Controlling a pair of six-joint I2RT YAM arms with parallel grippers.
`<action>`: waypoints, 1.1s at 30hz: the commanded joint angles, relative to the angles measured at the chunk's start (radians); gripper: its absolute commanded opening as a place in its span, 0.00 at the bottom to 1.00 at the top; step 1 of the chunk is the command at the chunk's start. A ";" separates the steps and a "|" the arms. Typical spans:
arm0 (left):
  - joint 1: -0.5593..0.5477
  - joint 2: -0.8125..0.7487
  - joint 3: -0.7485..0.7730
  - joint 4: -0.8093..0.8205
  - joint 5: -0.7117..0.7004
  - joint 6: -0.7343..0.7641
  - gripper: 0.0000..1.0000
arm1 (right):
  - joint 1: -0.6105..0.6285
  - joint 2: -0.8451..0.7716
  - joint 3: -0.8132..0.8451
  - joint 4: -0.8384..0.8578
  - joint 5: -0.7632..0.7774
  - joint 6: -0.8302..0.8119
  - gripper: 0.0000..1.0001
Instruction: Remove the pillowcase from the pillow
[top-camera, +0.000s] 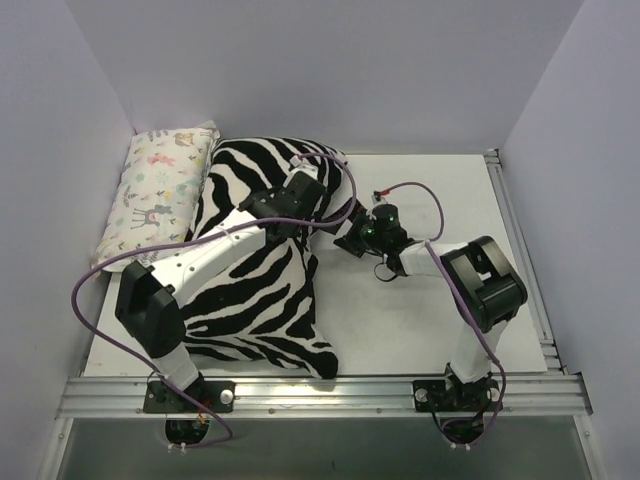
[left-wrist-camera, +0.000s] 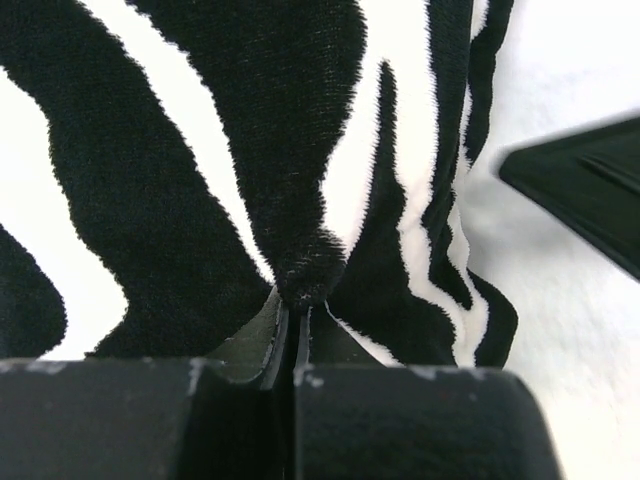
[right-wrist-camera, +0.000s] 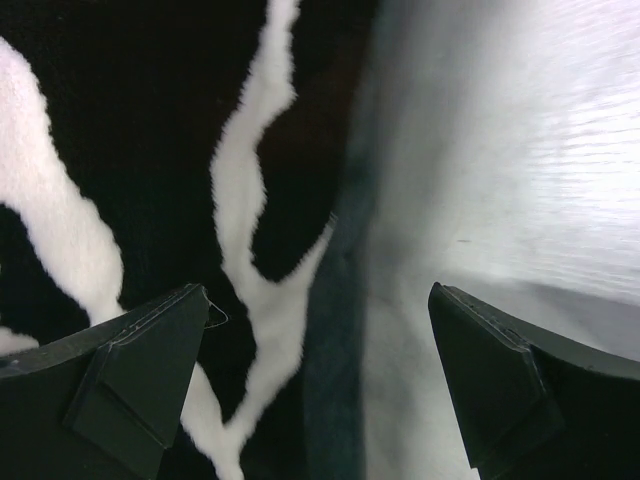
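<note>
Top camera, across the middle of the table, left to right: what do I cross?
Animal-print pillow → zebra pillowcase → right gripper, open at the pillowcase's right edge → table. Skipped: left gripper, pinching fabric on top of the pillowcase.

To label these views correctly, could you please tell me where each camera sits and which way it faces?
Top external: above and behind the bases, looking down at the table, the pillowcase, left arm and right arm.
Left wrist: on the left arm, looking along the left gripper, pinched shut on striped fabric.
Right wrist: on the right arm, over the pillowcase edge; right gripper open.
All three share the pillowcase.
</note>
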 joint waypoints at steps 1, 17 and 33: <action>-0.034 -0.096 0.039 -0.005 0.071 0.002 0.00 | 0.040 -0.032 0.000 0.097 0.074 0.032 1.00; -0.062 -0.207 0.056 -0.012 0.208 -0.019 0.00 | 0.118 -0.228 -0.097 0.091 0.320 -0.033 0.00; -0.042 -0.167 0.212 -0.005 0.240 -0.009 0.00 | 0.342 -0.917 0.082 -0.558 0.597 -0.435 0.00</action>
